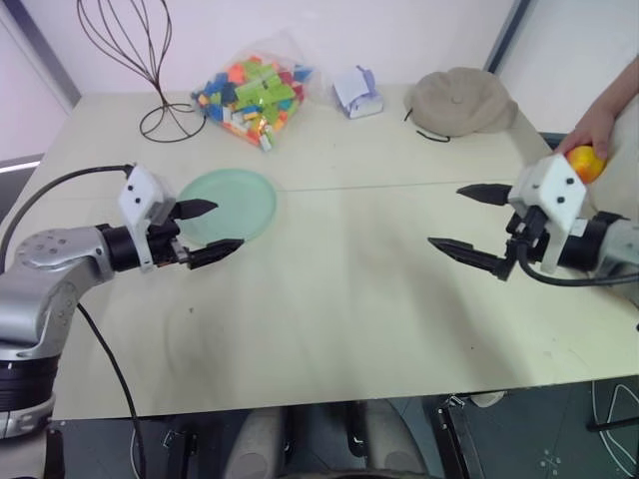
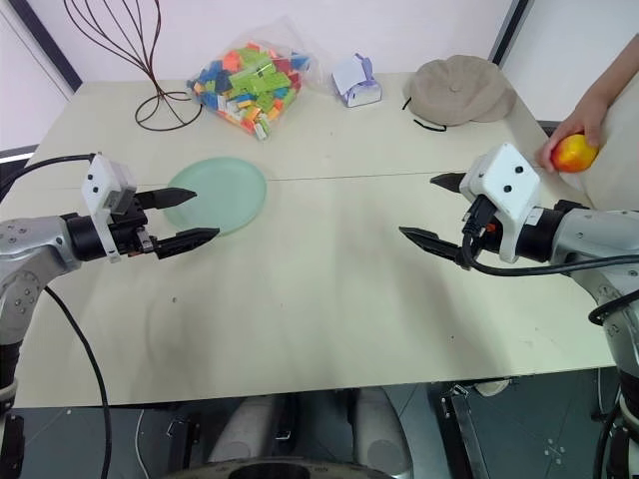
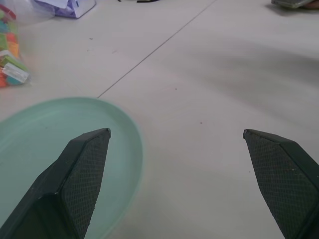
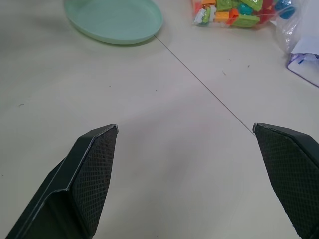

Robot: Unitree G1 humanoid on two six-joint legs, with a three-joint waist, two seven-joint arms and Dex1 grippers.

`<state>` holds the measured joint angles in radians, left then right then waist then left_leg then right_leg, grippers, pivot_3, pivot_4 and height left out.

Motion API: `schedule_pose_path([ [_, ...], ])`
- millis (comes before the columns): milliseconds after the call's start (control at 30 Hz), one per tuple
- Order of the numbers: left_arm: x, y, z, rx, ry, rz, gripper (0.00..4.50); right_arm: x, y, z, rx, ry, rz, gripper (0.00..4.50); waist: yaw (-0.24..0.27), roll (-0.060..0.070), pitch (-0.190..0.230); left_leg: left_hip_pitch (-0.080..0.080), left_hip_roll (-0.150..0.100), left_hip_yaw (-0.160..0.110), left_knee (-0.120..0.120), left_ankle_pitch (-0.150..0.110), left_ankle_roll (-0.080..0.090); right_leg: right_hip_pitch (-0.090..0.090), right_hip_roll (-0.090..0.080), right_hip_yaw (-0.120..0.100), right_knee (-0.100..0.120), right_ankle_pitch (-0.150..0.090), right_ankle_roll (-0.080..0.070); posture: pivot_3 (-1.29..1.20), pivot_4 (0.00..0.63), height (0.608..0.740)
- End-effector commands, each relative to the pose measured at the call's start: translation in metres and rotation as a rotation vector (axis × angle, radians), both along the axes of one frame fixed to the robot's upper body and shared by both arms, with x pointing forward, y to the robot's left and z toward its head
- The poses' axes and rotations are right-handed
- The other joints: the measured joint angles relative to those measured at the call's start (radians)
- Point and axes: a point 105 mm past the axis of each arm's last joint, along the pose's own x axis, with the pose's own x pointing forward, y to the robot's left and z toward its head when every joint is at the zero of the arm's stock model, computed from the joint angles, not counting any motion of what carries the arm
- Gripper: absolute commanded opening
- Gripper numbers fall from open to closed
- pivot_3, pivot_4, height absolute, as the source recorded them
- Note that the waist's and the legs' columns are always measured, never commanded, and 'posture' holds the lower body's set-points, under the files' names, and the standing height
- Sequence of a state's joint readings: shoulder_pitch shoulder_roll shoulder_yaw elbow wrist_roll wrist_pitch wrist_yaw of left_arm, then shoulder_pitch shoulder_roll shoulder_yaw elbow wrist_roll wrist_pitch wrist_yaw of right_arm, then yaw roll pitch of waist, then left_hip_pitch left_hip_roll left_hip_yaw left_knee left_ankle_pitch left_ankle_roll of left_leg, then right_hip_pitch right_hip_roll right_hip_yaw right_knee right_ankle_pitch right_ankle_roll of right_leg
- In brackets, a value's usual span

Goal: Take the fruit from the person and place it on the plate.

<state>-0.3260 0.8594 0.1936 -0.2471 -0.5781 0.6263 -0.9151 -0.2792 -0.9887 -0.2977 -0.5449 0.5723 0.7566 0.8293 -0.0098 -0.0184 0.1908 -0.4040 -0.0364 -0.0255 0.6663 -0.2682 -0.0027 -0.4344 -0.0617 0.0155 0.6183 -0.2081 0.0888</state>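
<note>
At the table's right edge the person's hand holds the orange-yellow fruit just behind my right arm. My right gripper hangs open above the table, pointing toward the middle, with nothing between its fingers. The pale mint-green plate lies on the left half of the table. My left gripper stands open over the plate's near edge, empty. The plate shows far across the table in the right wrist view, and its rim lies under one left finger in the left wrist view.
A bag of colourful toy blocks, a wire stand, a small white-purple packet and a tan cap line the table's far side. A seam runs across the tabletop.
</note>
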Motion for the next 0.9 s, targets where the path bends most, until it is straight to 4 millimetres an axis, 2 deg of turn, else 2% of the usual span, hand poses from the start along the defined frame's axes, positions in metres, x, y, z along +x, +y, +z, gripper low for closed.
schedule_pose_path([
  [33, -0.001, -0.002, 0.012, 0.002, -0.059, -0.009, 4.5, -0.001, 0.002, 0.012, -0.004, -0.053, 0.011, 4.44, 0.0, 0.0, 0.0, 0.0, 0.0, 0.0, 0.0, 0.0, 0.0, 0.0, 0.0, 0.0, 0.0, 0.0, 0.0, 0.0, 0.15, 0.74],
  [500, 0.001, -0.004, 0.014, -0.001, -0.075, -0.006, 4.5, -0.001, 0.003, 0.012, 0.004, -0.059, 0.002, 4.44, 0.0, 0.0, 0.0, 0.0, 0.0, 0.0, 0.0, 0.0, 0.0, 0.0, 0.0, 0.0, 0.0, 0.0, 0.0, 0.0, 0.15, 0.74],
  [667, 0.015, 0.002, 0.033, -0.056, -0.216, 0.106, 4.5, -0.001, 0.004, 0.012, 0.007, -0.058, 0.005, 4.44, 0.003, 0.0, 0.0, 0.0, 0.0, 0.0, 0.0, 0.0, 0.0, 0.0, 0.0, 0.0, 0.0, 0.0, 0.0, 0.0, 0.15, 0.74],
  [900, 0.034, -0.005, 0.061, -0.179, -0.407, 0.211, 4.5, 0.001, 0.006, 0.013, 0.008, -0.062, 0.015, 4.44, 0.003, 0.0, 0.0, 0.0, 0.0, 0.0, 0.001, 0.0, 0.0, 0.0, 0.0, 0.0, 0.001, 0.0, 0.0, 0.0, 0.15, 0.74],
])
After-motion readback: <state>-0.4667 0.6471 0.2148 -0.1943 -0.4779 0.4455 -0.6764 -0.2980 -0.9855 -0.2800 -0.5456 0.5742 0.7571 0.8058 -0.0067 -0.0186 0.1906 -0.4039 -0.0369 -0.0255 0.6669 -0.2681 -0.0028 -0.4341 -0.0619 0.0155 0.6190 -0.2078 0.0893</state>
